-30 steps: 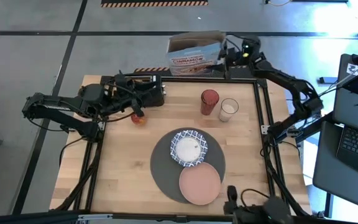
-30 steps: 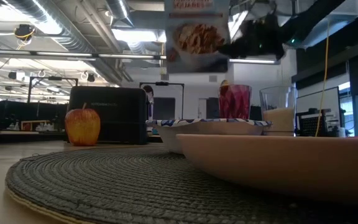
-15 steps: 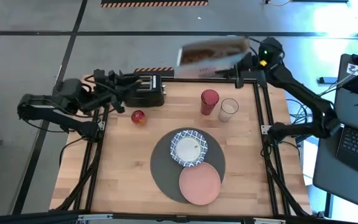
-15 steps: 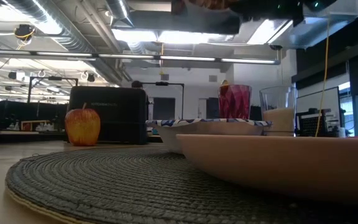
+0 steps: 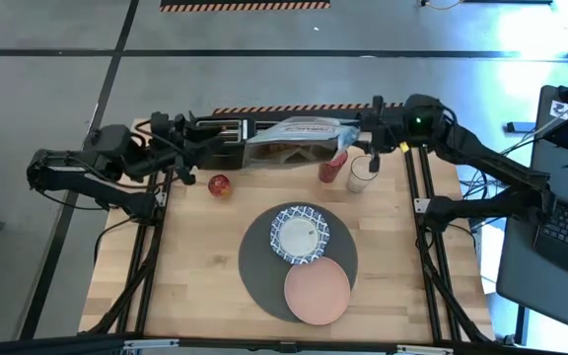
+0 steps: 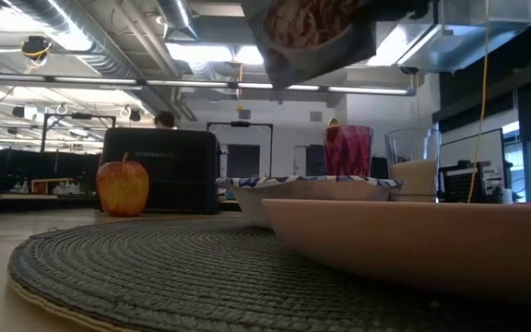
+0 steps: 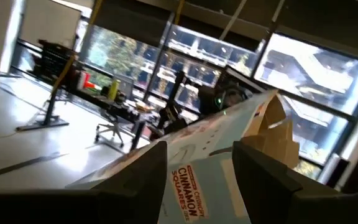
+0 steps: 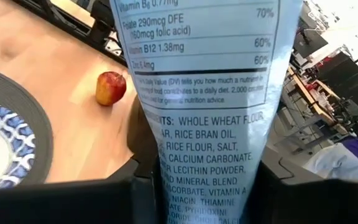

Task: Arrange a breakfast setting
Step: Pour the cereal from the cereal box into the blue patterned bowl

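Hiding red tumbler (image 5: 329,170) — cereal box (image 5: 299,138)

The right arm is reaching in from the table's far right corner, its gripper (image 5: 355,138) clamping on a cereal box (image 5: 294,140) held in the air above the table's back edge. The left arm is lying folded along the table's far left side, its gripper (image 5: 227,141) pointing toward the box.

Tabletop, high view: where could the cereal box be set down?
Bare wood runs along the table's left side, from the apple to the mat. The back edge is crowded: toaster, red tumbler, milk glass.
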